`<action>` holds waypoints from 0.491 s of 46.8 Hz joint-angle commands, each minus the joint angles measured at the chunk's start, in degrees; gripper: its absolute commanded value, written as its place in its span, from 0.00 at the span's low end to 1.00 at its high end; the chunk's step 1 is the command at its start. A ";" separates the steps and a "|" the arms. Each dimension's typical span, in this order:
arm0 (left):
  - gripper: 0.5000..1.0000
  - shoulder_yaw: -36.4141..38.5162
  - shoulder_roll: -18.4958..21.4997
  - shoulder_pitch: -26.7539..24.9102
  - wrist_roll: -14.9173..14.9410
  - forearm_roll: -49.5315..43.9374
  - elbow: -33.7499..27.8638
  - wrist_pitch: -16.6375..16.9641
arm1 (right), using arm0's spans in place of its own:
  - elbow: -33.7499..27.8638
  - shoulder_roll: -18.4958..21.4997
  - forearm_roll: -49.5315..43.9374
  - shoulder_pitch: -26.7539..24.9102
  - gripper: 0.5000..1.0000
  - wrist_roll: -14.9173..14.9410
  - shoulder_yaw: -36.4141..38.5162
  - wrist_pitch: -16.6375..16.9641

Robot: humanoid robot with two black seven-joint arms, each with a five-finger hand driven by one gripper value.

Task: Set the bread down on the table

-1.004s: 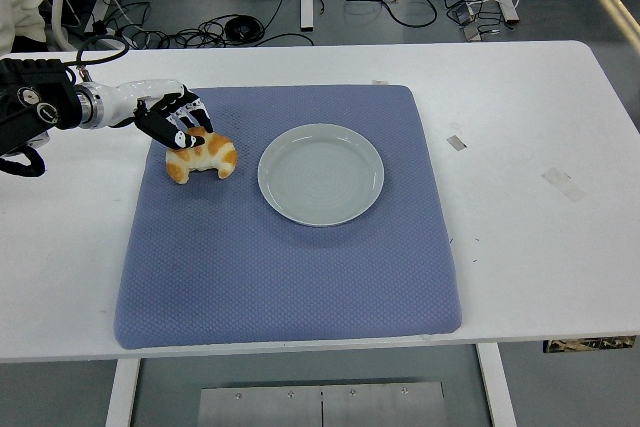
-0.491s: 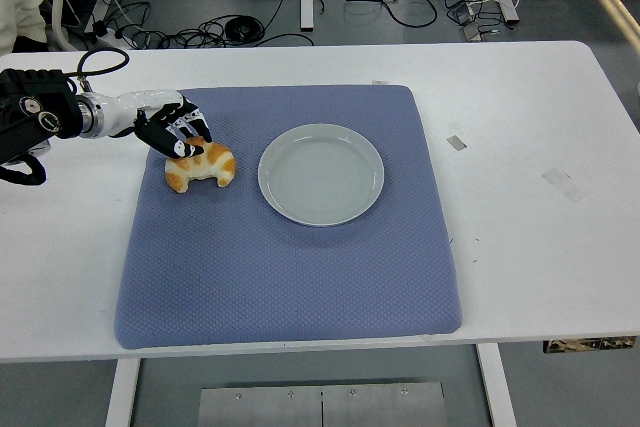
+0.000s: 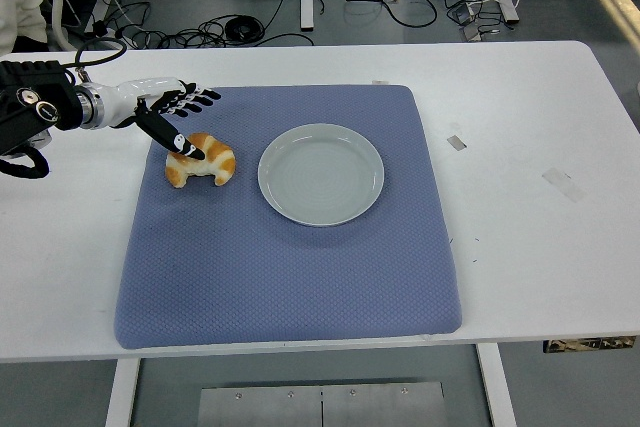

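Note:
A golden croissant (image 3: 203,160) lies on the blue mat (image 3: 290,247), left of the empty grey plate (image 3: 321,173). My left hand (image 3: 178,115) reaches in from the left edge, just above and behind the croissant. Its fingers are spread open; the thumb (image 3: 184,146) points down and rests at the croissant's top left. The hand holds nothing. The right arm is out of view.
The white table (image 3: 540,147) extends right of the mat, with small tape marks (image 3: 456,141) on it. Cables lie on the floor beyond the far edge.
My left hand was curled over the croissant; it has opened its fingers. The croissant stays on the mat.

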 commanded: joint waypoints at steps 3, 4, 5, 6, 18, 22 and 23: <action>0.92 -1.46 0.29 -0.39 0.10 0.00 0.00 -0.98 | 0.00 0.00 0.00 0.00 1.00 -0.06 0.00 0.00; 0.92 -1.72 0.38 -0.48 0.19 0.00 0.00 -1.24 | 0.00 0.00 0.00 0.00 1.00 0.02 0.00 0.00; 0.92 -1.98 0.55 -0.56 0.19 0.00 0.08 -1.51 | 0.00 0.00 0.00 0.00 1.00 0.03 0.00 0.00; 0.92 -2.25 0.55 -0.65 0.10 0.00 0.08 -1.77 | 0.00 0.00 0.00 0.00 1.00 0.03 0.00 0.00; 0.95 -14.10 -0.85 4.53 0.28 -2.89 5.88 -0.81 | 0.00 0.00 0.00 0.00 1.00 -0.06 0.00 0.00; 0.95 -16.31 -2.26 5.50 0.28 -3.69 7.99 1.03 | 0.00 0.00 0.00 0.00 1.00 0.03 0.00 0.00; 0.95 -16.57 -2.43 5.50 0.28 -3.69 8.34 1.30 | 0.00 0.00 0.00 0.00 1.00 -0.06 0.00 0.00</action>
